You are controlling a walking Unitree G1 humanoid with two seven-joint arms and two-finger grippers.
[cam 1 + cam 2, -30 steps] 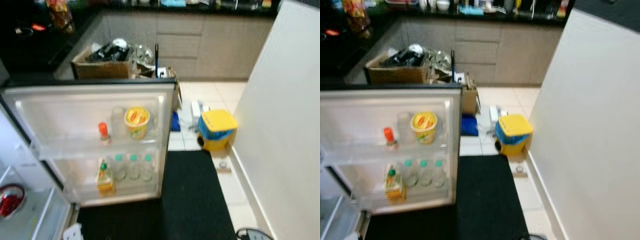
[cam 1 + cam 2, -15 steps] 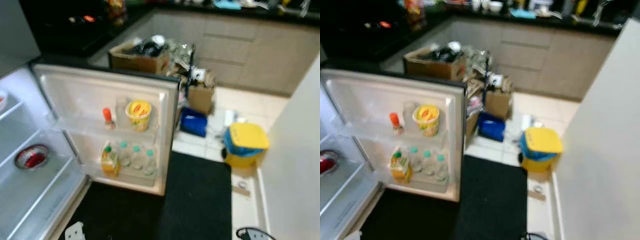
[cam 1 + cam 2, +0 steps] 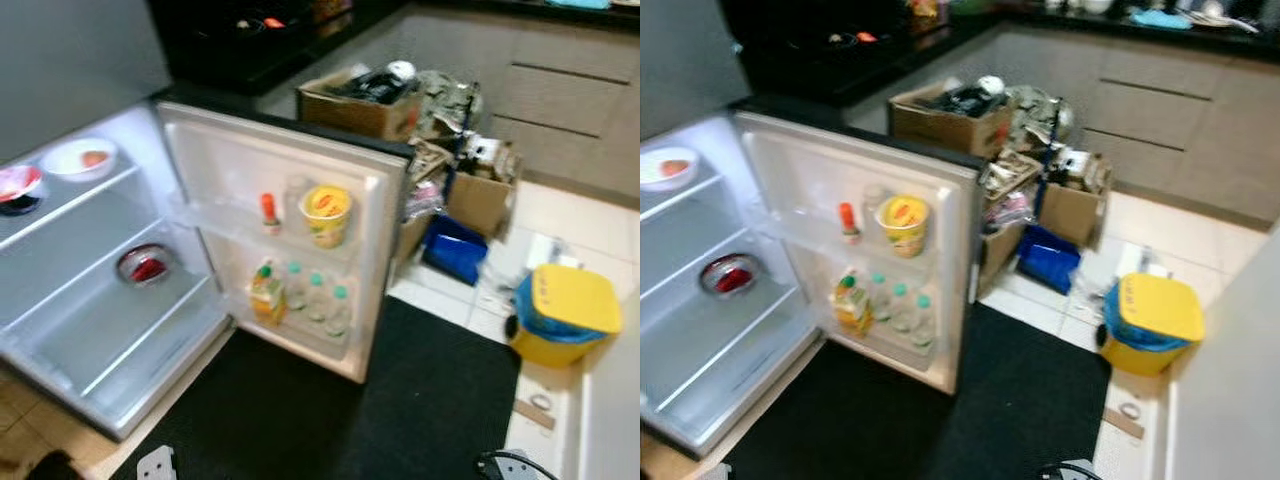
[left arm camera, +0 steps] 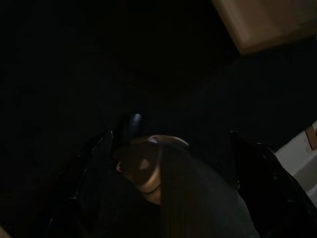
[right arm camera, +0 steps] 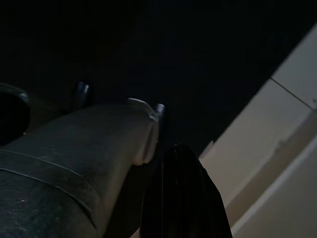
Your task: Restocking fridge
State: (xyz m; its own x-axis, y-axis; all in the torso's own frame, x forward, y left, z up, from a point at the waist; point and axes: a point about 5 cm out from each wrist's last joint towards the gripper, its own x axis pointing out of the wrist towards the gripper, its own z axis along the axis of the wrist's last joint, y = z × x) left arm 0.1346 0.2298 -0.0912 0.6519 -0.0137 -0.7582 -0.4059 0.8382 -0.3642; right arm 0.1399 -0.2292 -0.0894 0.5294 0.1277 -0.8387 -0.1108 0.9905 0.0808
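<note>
**Fridge open, both arms idle**

Both arms hang idle in dark wrist views over the black mat (image 3: 400, 420); whether either pair of jaws is spread or pressed together cannot be told. Ahead, the fridge (image 3: 90, 330) stands open, a red-filled bowl (image 3: 146, 266) on a shelf. Its door (image 3: 300, 240) holds a yellow tub (image 3: 325, 212), a juice carton (image 3: 266, 298) and small bottles (image 3: 315, 300), upright behind rails, likely to stop tipping. Restocking looks not yet begun.

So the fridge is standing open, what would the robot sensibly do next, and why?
Probably step closer to the fridge. Its door is swung wide, the lit shelves hold only a few bowls, and the black mat lies between robot and fridge. Both arms seem to hang idle.
</note>
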